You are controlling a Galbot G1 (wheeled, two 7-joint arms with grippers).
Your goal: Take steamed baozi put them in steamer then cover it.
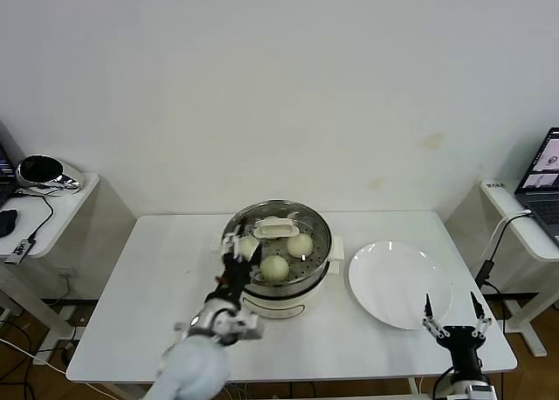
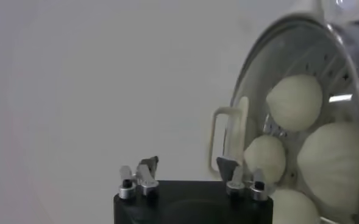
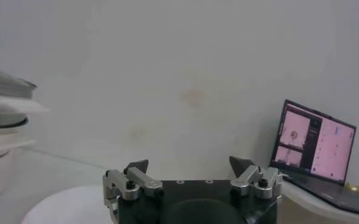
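Steel steamer (image 1: pixel 278 282), round and shiny, sits mid-table (image 1: pixel 140 278) on a cream base. Smooth cream-white baozi (image 1: pixel 275 267) lie on its perforated tray; four show in my left wrist view. The clear glass cover (image 1: pixel 278 230) with its cream oblong handle is on the pot. My left gripper (image 1: pixel 234 247) hangs at the pot's left rim, fingers spread, holding nothing. My right gripper (image 1: pixel 454 314) waits spread beside the flat white plate (image 1: pixel 399 282).
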